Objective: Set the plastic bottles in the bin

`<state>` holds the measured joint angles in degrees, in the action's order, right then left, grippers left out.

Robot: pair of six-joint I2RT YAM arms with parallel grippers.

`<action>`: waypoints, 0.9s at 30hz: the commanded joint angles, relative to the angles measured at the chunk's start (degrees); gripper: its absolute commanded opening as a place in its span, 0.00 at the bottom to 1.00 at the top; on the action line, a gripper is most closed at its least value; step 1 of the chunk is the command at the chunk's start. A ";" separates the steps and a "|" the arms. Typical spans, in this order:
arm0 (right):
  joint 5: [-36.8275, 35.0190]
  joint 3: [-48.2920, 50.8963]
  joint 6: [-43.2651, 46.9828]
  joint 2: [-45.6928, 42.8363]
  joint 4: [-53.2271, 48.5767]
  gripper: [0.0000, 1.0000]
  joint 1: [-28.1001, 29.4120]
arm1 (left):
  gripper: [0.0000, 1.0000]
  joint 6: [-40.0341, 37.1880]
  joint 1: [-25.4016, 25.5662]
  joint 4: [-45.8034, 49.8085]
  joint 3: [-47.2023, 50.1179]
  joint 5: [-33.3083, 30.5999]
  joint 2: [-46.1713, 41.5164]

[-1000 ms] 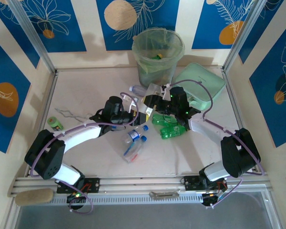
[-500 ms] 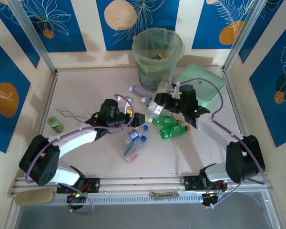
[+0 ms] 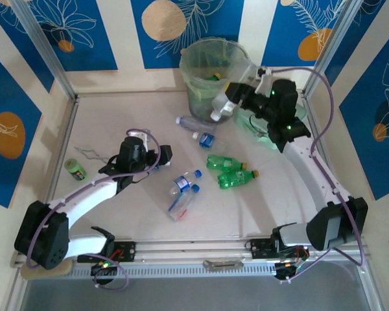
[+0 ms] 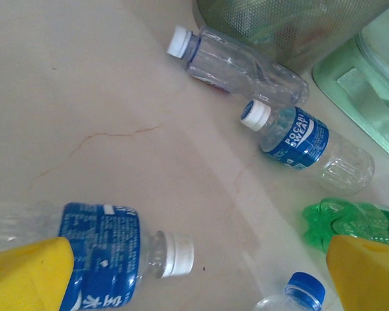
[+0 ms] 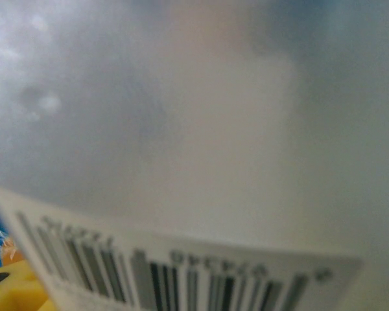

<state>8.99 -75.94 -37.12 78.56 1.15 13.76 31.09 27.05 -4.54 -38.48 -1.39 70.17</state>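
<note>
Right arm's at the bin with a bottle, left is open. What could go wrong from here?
1. The right gripper holds a clear barcode-labelled plastic bottle at the round grey-green bin, by its near rim and seemingly short of the opening; released now, it may drop outside.
2. The open left gripper has a blue-labelled clear bottle lying by one finger; a nudge may roll it away.

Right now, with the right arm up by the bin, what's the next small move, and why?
Probably ease the right gripper farther over the bin before opening. It is shut on a pale bottle that, from above, shows in front of the near wall, not clearly over the mouth.
</note>
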 commanded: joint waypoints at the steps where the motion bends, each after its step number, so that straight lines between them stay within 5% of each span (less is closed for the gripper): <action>1: -1.42 -7.97 3.51 6.35 2.04 0.58 -0.29 | 1.00 -1.26 -0.91 1.48 2.18 -3.25 -3.45; 12: -2.13 -36.56 9.22 30.79 -0.21 0.58 0.19 | 1.00 -0.30 -1.29 2.95 9.26 -3.10 -11.08; 22: -1.96 -63.09 15.67 48.24 -18.20 0.60 2.44 | 0.99 0.24 -1.46 4.01 10.89 -3.71 -14.15; 27: -2.65 -67.27 16.93 51.66 -22.37 0.62 3.12 | 0.99 0.90 -1.47 3.91 11.32 -3.45 -14.44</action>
<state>7.01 -140.57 -22.68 129.23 -16.93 16.43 31.27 26.26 -1.13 -27.88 -3.77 56.69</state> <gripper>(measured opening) 0.622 0.994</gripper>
